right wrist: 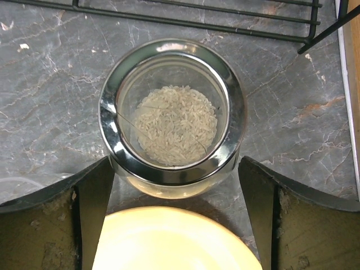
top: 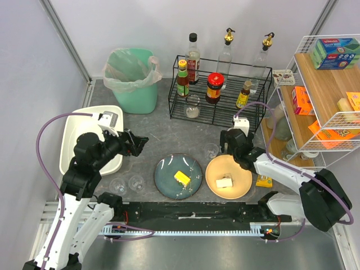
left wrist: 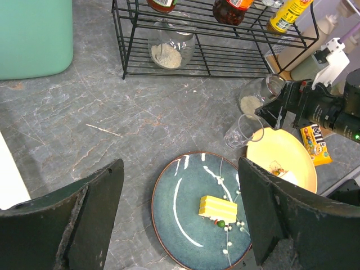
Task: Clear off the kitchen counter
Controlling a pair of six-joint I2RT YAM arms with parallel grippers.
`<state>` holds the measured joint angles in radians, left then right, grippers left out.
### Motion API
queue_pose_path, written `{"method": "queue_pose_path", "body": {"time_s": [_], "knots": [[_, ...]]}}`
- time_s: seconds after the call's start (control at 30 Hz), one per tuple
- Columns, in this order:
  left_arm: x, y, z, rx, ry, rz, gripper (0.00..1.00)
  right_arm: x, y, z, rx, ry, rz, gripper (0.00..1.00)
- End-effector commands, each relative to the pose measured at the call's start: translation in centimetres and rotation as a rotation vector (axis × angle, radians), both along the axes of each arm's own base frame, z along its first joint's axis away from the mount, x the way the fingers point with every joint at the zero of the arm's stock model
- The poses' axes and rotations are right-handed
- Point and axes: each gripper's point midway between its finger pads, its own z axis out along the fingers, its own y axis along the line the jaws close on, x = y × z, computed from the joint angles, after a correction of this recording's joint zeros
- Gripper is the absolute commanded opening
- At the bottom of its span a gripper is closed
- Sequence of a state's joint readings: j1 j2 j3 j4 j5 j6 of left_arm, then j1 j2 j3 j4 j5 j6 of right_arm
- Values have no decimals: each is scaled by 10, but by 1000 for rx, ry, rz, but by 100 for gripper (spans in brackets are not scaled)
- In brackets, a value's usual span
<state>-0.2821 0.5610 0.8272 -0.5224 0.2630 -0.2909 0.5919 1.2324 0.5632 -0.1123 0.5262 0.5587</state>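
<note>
The dark grey stone kitchen counter (top: 152,132) holds a blue plate (top: 169,183) with a yellow cake slice (top: 181,178) and a yellow plate (top: 239,171) with a white piece of food (top: 224,183). My left gripper (top: 139,143) is open and empty, above the counter; in its wrist view (left wrist: 181,174) the blue plate (left wrist: 180,219) lies below the fingers. My right gripper (top: 226,140) is open. A glass jar of rice (right wrist: 171,118) with a metal rim stands just ahead between the fingertips of the right gripper (right wrist: 175,169), beyond the yellow plate's rim (right wrist: 174,236).
A green bin (top: 135,84) stands far left, a white tub (top: 76,135) at the left edge. A black wire rack (top: 219,115) holds bottles and another rice jar (top: 192,107). Small glasses (top: 126,184) (top: 211,150) stand near the plates. A wooden wire-frame shelf (top: 323,90) and a candy packet (top: 264,181) are at the right.
</note>
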Motion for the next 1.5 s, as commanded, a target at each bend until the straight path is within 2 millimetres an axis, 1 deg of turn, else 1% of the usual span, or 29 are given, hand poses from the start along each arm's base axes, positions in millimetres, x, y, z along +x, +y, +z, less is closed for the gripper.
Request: {"method": "queue_pose_path", "body": {"time_s": [0.0, 0.17, 0.3, 0.43, 0.53, 0.67, 0.83, 0.97, 1.07, 1.1, 1.27, 1.47], "knots": [[1, 1, 12, -14, -31, 8, 87, 13, 1, 19, 18, -94, -16, 97], [1, 0, 11, -12, -30, 6, 87, 13, 3, 14, 20, -81, -18, 96], [1, 1, 11, -9, -29, 7, 87, 13, 2, 9, 21, -71, -32, 91], [0, 1, 11, -6, -30, 8, 87, 14, 3, 9, 29, -74, -37, 82], [-1, 2, 12, -6, -32, 8, 87, 15, 3, 9, 26, -74, -37, 70], [-1, 2, 12, -7, -31, 11, 87, 20, 5, 22, 39, -107, -40, 56], [-1, 2, 12, -6, -34, 11, 87, 29, 8, 50, 66, -179, -41, 44], [-1, 2, 11, -6, -30, 11, 87, 36, 10, 63, 70, -210, -43, 41], [-1, 2, 10, -3, -30, 10, 87, 37, 11, 66, 69, -214, -43, 41], [-1, 3, 11, -5, -31, 12, 87, 41, 13, 73, 84, -240, -48, 41], [-1, 3, 11, -4, -31, 14, 87, 48, 15, 77, 83, -259, -56, 41], [-2, 3, 10, -3, -30, 15, 87, 64, 17, 79, 71, -268, -68, 41]]}}
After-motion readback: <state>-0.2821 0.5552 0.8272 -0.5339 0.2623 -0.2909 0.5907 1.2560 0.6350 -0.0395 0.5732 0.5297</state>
